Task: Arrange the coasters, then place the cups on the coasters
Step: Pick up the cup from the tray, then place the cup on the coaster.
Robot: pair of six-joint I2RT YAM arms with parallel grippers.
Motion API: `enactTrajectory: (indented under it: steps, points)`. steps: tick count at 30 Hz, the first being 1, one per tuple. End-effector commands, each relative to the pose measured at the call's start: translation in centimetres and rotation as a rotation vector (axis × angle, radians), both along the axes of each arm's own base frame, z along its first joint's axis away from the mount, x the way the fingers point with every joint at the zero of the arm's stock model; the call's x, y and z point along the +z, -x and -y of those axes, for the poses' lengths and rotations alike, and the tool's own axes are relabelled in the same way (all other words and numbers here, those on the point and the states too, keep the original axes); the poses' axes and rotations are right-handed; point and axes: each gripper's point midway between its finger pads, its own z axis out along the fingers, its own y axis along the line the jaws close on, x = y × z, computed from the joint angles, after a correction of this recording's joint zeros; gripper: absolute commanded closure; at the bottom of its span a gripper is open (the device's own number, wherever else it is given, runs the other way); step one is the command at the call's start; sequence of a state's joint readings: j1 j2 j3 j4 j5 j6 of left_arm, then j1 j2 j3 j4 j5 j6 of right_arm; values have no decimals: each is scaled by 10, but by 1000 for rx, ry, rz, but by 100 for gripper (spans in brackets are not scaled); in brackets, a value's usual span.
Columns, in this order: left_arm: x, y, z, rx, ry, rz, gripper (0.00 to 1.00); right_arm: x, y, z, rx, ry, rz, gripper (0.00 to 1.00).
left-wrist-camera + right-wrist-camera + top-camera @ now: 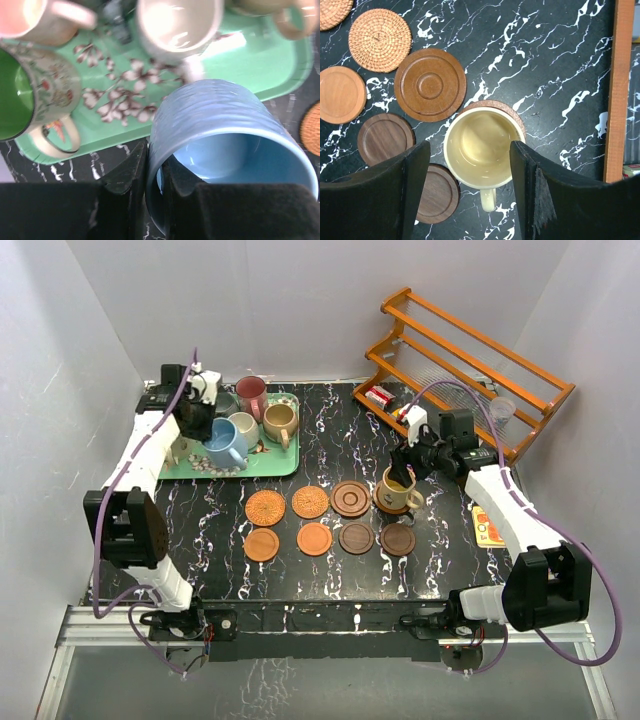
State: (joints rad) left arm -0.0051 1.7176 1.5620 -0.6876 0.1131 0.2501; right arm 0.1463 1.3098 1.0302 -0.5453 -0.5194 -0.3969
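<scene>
My left gripper [154, 175] is shut on the wall of the light blue cup [225, 140], one finger inside the rim and one outside. The cup hangs tilted at the front edge of the green tray [250, 60]. The green [20, 95], cream-white [175, 25], pink [35, 15] and tan [280, 15] cups stand on the tray, as does the maroon cup [251, 393]. My right gripper [470, 150] is open, its fingers straddling the yellow-cream cup [482, 147], which stands on a brown coaster [512, 111]. The other coasters [310, 502] lie in two rows mid-table.
A wooden rack [470, 370] stands at the back right with a small clear glass cup [502, 410] on it. A square orange card [487, 525] lies by the right arm. White walls close in both sides of the table.
</scene>
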Motion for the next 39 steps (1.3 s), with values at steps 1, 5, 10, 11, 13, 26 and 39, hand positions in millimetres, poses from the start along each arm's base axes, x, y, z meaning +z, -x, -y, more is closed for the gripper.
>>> enactTrajectory:
  steps: [1, 5, 10, 11, 13, 26, 39]
  points:
    - [59, 10, 59, -106, 70, 129, 100, 27, -17, 4, -66, -14, 104, 37]
    - [75, 11, 106, -188, 81, 161, 100, 21, -21, 15, -127, 22, 110, 36]
    - [83, 6, 160, -275, 45, 216, 100, 21, -27, 26, -184, 36, 131, 33]
    - [84, 3, 170, -288, 40, 230, 100, 22, -29, 29, -196, 37, 134, 32]
    - [86, 0, 192, -318, 34, 254, 100, 22, -31, 35, -218, 39, 138, 31]
    - [59, 0, 253, -400, -12, 265, 100, 33, -37, 83, -373, 66, 220, 11]
    - [45, -2, 243, -397, -75, 270, 100, 35, -40, 84, -392, 58, 234, 2]
